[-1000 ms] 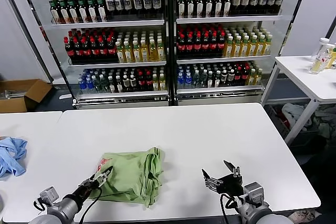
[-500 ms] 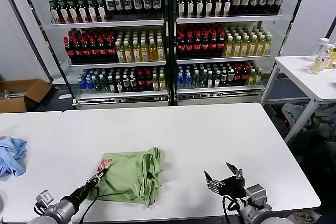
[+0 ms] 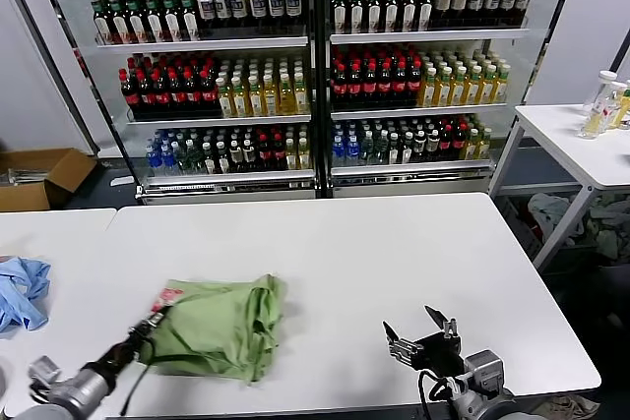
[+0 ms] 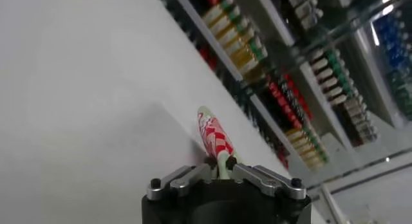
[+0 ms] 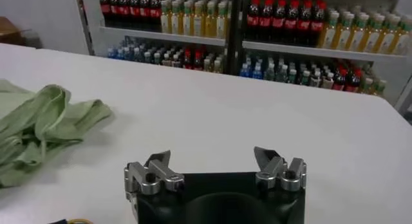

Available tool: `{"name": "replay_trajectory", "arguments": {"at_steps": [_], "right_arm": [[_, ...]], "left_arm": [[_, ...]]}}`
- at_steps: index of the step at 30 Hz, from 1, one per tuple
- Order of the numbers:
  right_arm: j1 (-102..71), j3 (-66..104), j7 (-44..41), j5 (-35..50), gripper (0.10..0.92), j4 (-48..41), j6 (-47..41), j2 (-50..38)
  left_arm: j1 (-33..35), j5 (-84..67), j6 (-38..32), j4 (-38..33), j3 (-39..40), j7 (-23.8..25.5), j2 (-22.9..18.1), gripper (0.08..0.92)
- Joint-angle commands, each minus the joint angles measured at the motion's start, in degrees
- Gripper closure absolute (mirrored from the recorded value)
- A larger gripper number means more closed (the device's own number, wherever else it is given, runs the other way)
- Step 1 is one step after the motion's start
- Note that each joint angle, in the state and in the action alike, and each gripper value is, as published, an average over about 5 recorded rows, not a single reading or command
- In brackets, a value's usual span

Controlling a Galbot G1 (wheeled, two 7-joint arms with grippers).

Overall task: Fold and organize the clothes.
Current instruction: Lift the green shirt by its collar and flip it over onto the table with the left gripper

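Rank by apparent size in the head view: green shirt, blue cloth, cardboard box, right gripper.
1. Green shirt, held by the left gripper.
2. Cardboard box, though farther away.
3. Blue cloth, cut off by the frame.
4. Right gripper, open.

The left arm reaches forward low at the near left, its left gripper (image 3: 153, 323) closed with the fingertips (image 4: 221, 162) pinched together on a fold of cloth. The right arm sits low at the near right, the right gripper (image 3: 420, 333) held level with its fingers (image 5: 154, 170) spread wide apart, holding nothing.
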Motion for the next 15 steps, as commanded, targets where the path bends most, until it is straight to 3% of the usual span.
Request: {"name": "replay_trajectory", "arguments": {"at_steps": [1, 4, 7, 11, 15], "right_arm": [[-0.2, 0.06, -0.18, 0.11, 0.202, 0.82, 0.04, -0.16], [0.15, -0.49, -0.24, 0.08, 0.203, 1.04, 0.05, -0.18], [0.52, -1.27, -0.24, -0.12, 0.203, 1.2, 0.05, 0.0], [0.68, -2.25, -0.24, -0.97, 0.202, 1.47, 0.05, 0.66], [-0.09, -2.33, -0.39, -2.67, 0.203, 1.46, 0.07, 1.37]], "left_arm": [[0.72, -4.05, 0.01, -2.55, -22.43, 0.01, 12.95, 0.893], [1.77, 2.09, -0.05, -4.79, -25.84, 0.75, 16.88, 0.893], [2.78, 10.75, -0.17, -8.67, -24.03, 1.59, 17.72, 0.893], [3.61, 23.85, -0.87, -13.64, -14.09, 2.33, 15.21, 0.893], [4.21, 43.97, -5.07, -15.35, 1.17, 1.88, 11.54, 0.893]]}}
